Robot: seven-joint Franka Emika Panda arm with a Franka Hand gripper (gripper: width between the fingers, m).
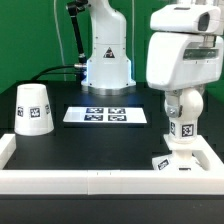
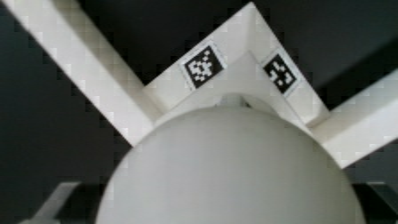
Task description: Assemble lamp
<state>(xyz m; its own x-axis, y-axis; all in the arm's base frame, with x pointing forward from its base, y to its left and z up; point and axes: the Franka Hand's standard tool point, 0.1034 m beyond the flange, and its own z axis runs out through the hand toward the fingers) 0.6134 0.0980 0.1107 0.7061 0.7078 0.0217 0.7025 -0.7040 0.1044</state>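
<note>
A matt black table [image 1: 100, 145] is seen in the exterior view, bounded along its near edge and along the exterior view's left by a raised white rim [image 1: 80, 182]. Behind the table a green curtain [image 1: 30, 40] is hung on the exterior view's left. Black cables [image 1: 71, 35] are draped beside the foot of the white arm [image 1: 105, 55], which is mounted at the far edge. The marker board [image 1: 105, 116] is laid flat in the middle of the table, just in front of that foot. The shade [image 1: 33, 108] is stood wide end down near the rim on the exterior view's left, with a tag on its side, well apart from the other parts. The base [image 1: 200, 160] is laid in the near corner on the exterior view's right, close to the rim. The bulb [image 1: 183, 108] is stood upright on it, neck down, with a tag on the neck. The gripper [image 1: 185, 88] is held directly over the bulb. Its fingers are closed on the bulb but still wide apart, so it most likely holds the bulb. In the wrist view the bulb's rounded white top [image 2: 214, 160] is shown large and close, with two tags on a white surface beyond it and black table between the white strips.
</note>
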